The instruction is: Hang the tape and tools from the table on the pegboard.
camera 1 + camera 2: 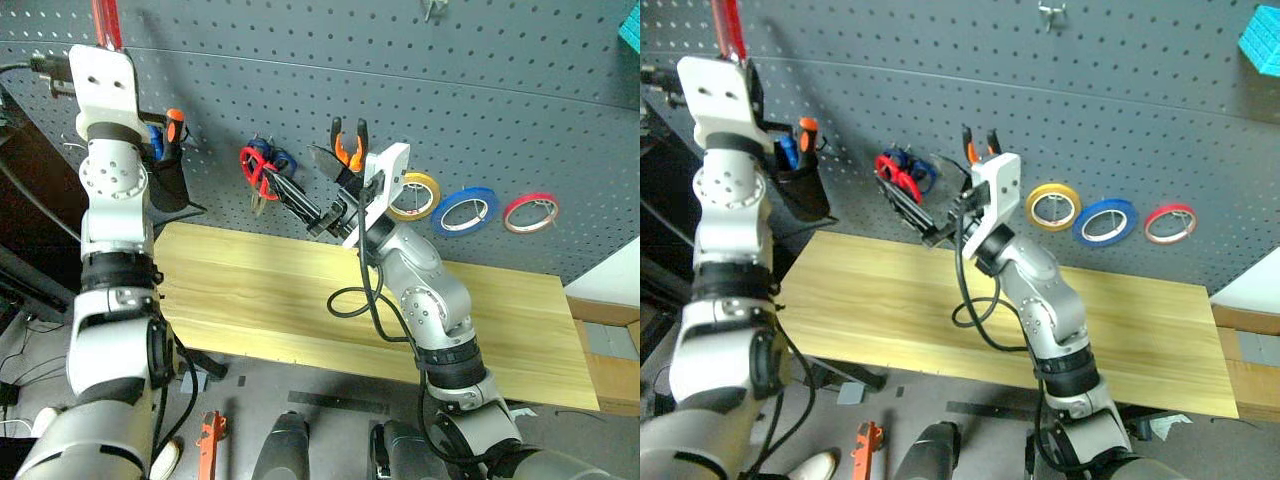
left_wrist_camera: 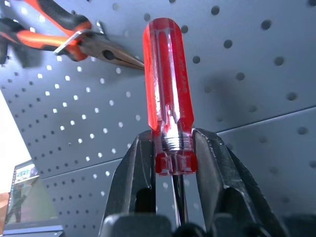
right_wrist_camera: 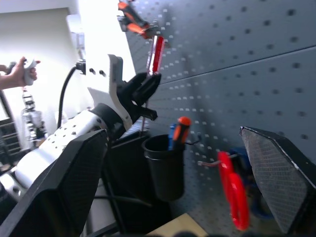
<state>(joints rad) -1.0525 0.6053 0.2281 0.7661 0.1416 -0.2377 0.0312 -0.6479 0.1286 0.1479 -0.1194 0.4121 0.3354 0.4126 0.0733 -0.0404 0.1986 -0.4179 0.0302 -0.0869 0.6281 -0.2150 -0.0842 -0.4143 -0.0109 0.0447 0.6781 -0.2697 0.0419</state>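
2 grippers raised at the pegboard: left gripper clamped on the red-handled screwdriver, held upright close to the board near hung pliers; right gripper spread wide, empty, by red scissors. blue tape hung; table below.
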